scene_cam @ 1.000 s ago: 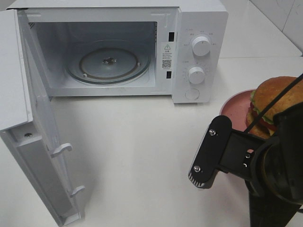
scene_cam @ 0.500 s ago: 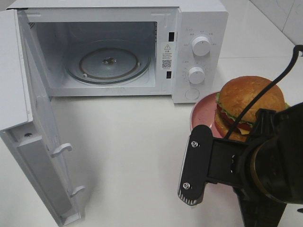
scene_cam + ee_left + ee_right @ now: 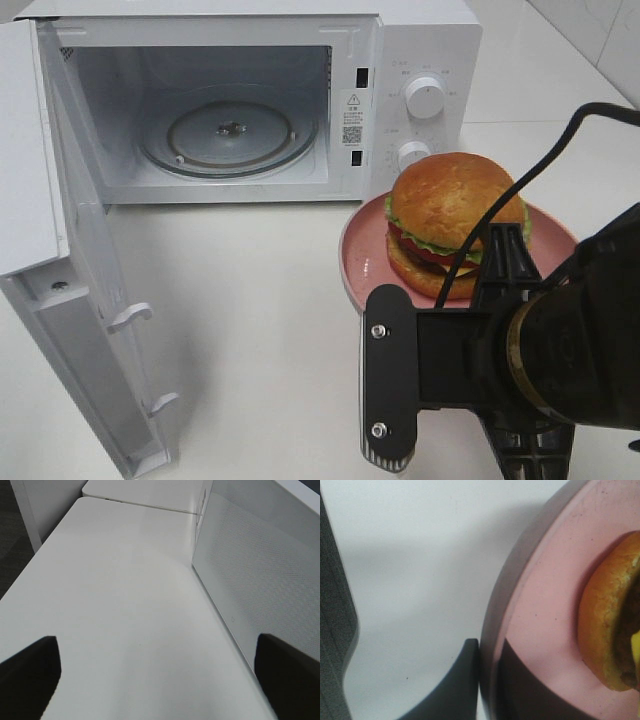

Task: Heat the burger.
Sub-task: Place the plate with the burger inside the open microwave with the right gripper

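Right wrist view: right end effector (image 3: 489, 647) is pinching the plate (image 3: 545, 590) carrying the burger (image 3: 602, 630), seemingly off the table (image 3: 420, 555). Left end effector (image 3: 157, 667) is gaping.

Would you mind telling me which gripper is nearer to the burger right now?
Right. The right gripper is clamped on the rim of the pink plate carrying the burger. The left gripper is open beside the microwave door, well away from it.
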Controlling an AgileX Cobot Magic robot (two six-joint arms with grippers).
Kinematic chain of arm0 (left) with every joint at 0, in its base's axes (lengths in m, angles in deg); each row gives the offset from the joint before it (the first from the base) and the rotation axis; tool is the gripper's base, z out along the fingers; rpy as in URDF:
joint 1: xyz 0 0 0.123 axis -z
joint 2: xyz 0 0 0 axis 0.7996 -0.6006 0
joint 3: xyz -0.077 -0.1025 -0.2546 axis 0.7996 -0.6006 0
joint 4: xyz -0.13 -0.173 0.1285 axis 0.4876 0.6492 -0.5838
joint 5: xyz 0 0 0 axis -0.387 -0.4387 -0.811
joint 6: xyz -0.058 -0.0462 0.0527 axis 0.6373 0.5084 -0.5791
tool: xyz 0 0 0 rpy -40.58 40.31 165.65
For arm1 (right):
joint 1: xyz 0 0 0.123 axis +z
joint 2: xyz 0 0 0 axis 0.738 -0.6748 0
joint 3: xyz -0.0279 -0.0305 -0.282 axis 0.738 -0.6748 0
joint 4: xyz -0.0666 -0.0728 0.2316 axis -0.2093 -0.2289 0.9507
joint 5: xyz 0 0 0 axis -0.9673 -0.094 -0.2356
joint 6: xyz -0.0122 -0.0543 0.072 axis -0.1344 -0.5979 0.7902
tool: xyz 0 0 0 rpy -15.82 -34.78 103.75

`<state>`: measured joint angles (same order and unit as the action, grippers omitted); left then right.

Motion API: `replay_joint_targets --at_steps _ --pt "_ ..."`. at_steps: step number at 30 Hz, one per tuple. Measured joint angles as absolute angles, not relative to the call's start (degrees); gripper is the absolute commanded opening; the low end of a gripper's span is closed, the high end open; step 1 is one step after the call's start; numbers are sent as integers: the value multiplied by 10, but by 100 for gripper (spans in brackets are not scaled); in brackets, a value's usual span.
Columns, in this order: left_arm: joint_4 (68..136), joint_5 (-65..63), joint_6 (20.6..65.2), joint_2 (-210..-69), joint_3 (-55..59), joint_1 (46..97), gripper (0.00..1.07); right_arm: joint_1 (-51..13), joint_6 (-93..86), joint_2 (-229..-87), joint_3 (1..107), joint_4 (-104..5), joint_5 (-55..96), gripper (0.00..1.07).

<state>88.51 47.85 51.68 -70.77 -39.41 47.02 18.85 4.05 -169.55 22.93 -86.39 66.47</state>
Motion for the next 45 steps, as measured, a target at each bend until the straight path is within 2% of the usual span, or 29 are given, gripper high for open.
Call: replay_joint_targets --at_steps 16,33,45 --pt "885 479 517 -708 -394 470 98 188 -121 -1695 228 -868 603 4" --pt "885 479 517 -708 -394 470 98 187 -169 -1695 228 -875 546 0" --pt "885 479 517 -708 -394 470 98 150 -206 -1695 228 -877 496 0"
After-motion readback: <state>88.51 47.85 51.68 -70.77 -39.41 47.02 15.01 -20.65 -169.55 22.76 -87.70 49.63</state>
